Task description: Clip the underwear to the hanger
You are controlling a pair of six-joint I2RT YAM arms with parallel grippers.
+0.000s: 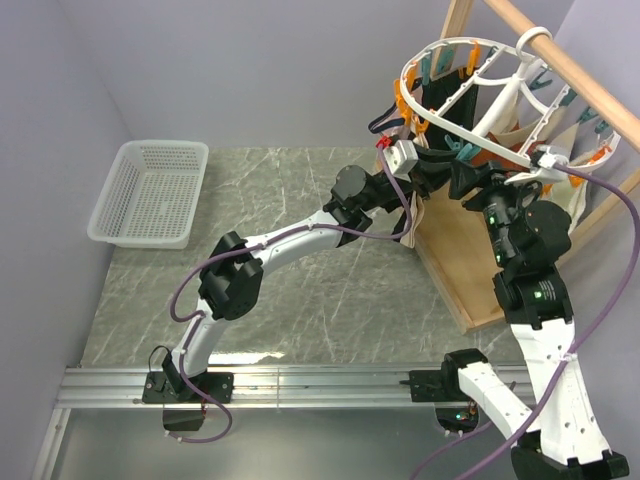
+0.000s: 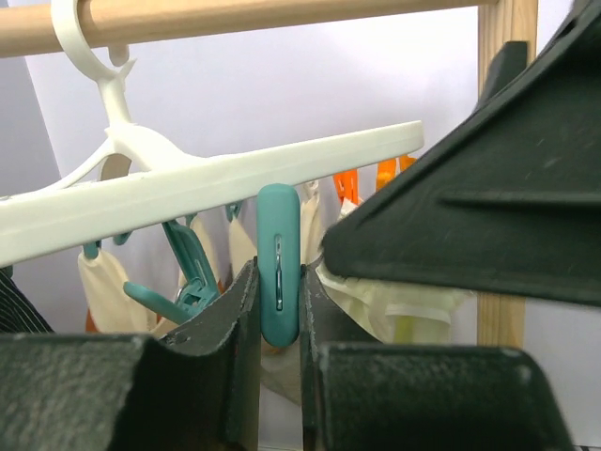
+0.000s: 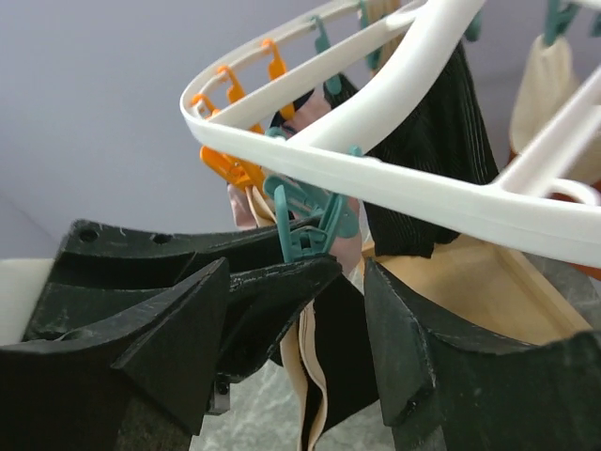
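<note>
At the desk's far right corner, the left hand (image 2: 279, 274) is clenched on a teal clip (image 2: 279, 221). The right hand (image 3: 349, 282) straddles the left hand's fingertips; the underwear (image 3: 432, 141) hangs beneath the hanger (image 3: 441, 193). The right hand grips nothing yet. Beyond, the hanger hooks over a wooden rod (image 2: 235, 17).

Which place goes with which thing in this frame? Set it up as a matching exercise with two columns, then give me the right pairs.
Things:
1. white mesh basket
2. hook of the hanger
3. teal clip
4. underwear

Places:
A. between the fingers of the left gripper
B. on the table, far left by the wall
C. looped over the wooden rod
D. hanging below the hanger's white ring

Pairs: 1-B; 2-C; 3-A; 4-D
</note>
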